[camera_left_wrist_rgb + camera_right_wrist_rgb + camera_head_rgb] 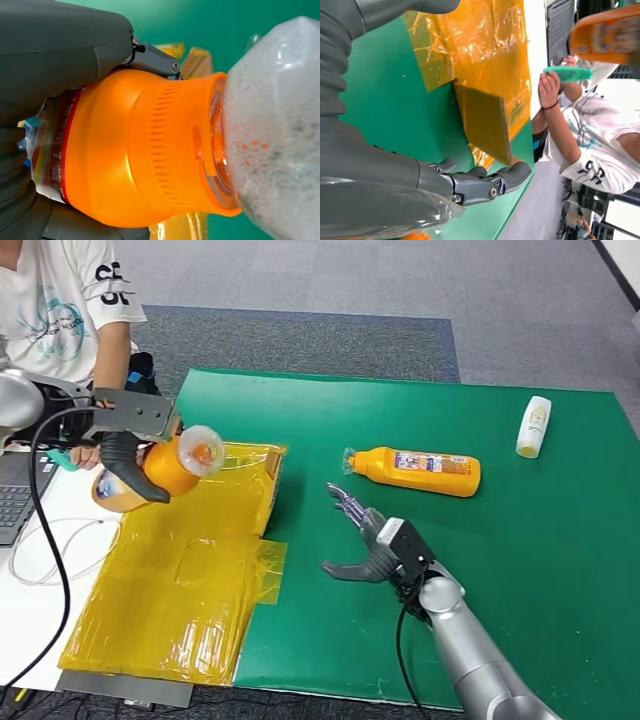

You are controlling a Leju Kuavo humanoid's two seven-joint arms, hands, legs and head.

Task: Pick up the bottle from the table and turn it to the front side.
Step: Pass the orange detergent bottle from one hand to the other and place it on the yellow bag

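My left hand [124, 455] grips an orange bottle [167, 468] around its body and holds it above the yellow sheet, clear cap [202, 450] pointing toward the table's middle. Close up, the left hand [49, 55] wraps the orange bottle [143, 150] by its label, and the foamy clear cap [275, 125] sticks out past the fingers. A second orange bottle [419, 471] lies on its side on the green mat [528, 570]. My right hand [364, 540] hovers over the mat short of that bottle, fingers spread and holding nothing. In the right wrist view the right hand [433, 185] is stretched out flat.
Yellow taped cardboard [181, 570] covers the table's left part, with one flap [486, 120] raised. A small white bottle [533, 426] lies at the mat's far right. A person [68, 300] sits at the far left holding a teal object [567, 73]. A laptop [15, 495] lies beside them.
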